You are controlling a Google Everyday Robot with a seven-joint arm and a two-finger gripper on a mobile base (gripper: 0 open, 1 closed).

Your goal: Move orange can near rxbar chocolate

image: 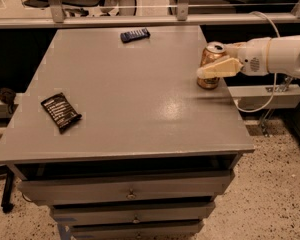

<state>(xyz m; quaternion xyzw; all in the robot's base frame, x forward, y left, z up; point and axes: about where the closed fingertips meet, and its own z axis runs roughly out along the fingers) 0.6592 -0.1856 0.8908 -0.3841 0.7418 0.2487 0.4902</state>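
Rxbar chocolate (61, 112): lies flat at the left of the frame, near the left edge of the table (140, 94), turned at a slant. Nothing touches it.
Blue wrapped bar (135, 34): lies at the upper middle of the frame, near the far edge of the table, well apart from both task items. It is not part of the job.
Drawers (130, 189): stacked below the tabletop at the bottom of the frame, all closed.
Orange can (210, 58): stands upright at the right of the frame, close to the right edge of the table and well apart from the rxbar chocolate.
Gripper (213, 68): at the can, reaching in from the right edge of the frame on the white arm (275, 56). A cream part of it crosses the front of the can at mid-height.
Gripper state: cannot tell whether it is closed on the can or only set around it.
Step in hand: judged to be the grasp of the orange can. The carry is not yet begun.
Next move calls for: a firm hold at mid-height, a small lift off the table, then a long carry toward the left of the frame. The can is to be set down upright just beside the rxbar chocolate, not on it.
Risk noted: a loose hold could tip the tall can near the table edge.
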